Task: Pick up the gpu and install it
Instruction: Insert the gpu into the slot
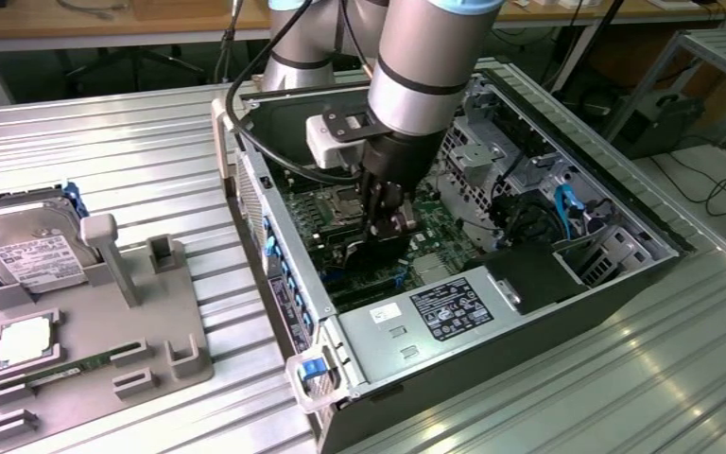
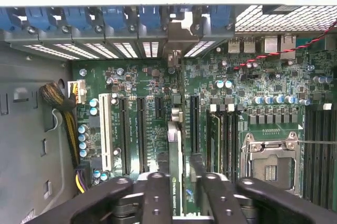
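Bright, even overhead light; glare streaks the ribbed metal table (image 1: 615, 378), while the computer case (image 1: 275, 236) interior sits in shadow

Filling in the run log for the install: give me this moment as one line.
claw: inside computer case, around gpu | gpu: edge-on over motherboard slots, bracket at rear slot | hard drive: on tray outside
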Controlling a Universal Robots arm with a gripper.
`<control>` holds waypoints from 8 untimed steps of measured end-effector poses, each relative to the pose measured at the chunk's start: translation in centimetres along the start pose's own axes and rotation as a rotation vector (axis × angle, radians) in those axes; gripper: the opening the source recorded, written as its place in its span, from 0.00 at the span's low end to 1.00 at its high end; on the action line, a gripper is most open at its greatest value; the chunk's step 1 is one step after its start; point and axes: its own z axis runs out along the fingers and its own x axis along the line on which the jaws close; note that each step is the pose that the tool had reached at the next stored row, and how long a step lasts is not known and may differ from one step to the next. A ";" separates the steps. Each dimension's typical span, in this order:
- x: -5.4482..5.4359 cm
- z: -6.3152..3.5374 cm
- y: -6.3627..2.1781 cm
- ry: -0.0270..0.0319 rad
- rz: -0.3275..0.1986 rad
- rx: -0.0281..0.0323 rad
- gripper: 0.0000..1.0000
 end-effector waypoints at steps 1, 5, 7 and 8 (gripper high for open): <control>0.0 0.00 0.00 0.0000 0.000 0.0000 0.21; 0.0 0.00 0.00 0.0001 0.000 0.0000 0.11; 0.0 0.00 0.00 0.0001 0.000 0.0000 0.11; 0.0 0.00 0.00 0.0000 0.000 0.0000 0.11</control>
